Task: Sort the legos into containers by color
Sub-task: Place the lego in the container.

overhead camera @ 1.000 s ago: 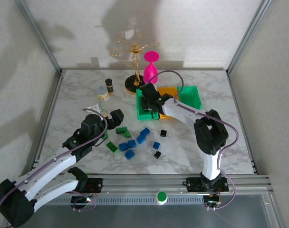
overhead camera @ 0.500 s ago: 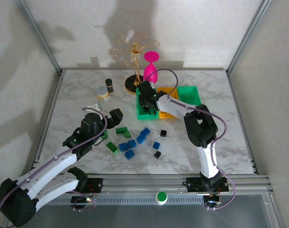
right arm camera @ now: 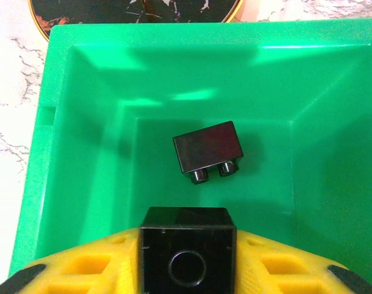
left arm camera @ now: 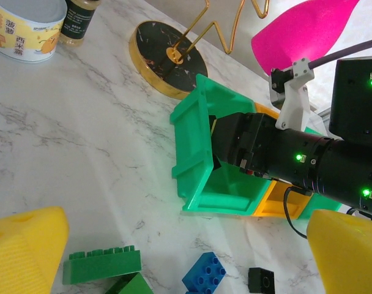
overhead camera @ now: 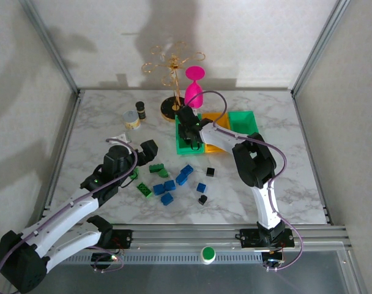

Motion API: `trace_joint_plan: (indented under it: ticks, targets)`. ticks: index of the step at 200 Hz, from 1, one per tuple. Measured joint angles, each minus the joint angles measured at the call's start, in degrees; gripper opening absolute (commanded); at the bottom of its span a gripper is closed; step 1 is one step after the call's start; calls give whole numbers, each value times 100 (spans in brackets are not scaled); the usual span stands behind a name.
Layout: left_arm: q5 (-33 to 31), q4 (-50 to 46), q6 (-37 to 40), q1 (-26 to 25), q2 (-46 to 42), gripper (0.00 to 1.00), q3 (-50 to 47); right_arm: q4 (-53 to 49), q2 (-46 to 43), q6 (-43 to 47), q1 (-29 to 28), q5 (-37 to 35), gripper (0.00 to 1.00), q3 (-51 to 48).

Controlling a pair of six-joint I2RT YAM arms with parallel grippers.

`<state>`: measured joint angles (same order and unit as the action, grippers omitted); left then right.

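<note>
Right hand hangs over the left green bin, pads clamped on a black lego. A second black lego lies on that bin's floor, at 12 o'clock from the held one in the right wrist view. Orange bin and right green bin adjoin at 3 o'clock. Left hand hangs high over the desk, yellow pads wide apart, holding nothing. Loose on the desk, at 6 to 7 o'clock from the bins: blue legos, green legos, two loose black legos.
</note>
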<state>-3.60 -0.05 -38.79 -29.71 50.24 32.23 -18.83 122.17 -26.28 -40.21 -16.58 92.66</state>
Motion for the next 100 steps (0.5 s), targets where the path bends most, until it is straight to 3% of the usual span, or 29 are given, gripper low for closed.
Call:
trace_joint_plan:
  ticks: [66, 100]
  targets:
    - [2, -4, 0, 20, -131, 100, 0, -7, -81, 13, 0, -31, 44, -7]
    - [52, -11, 2, 20, -251, 100, 0, 17, -669, -7, 0, -9, 46, -258]
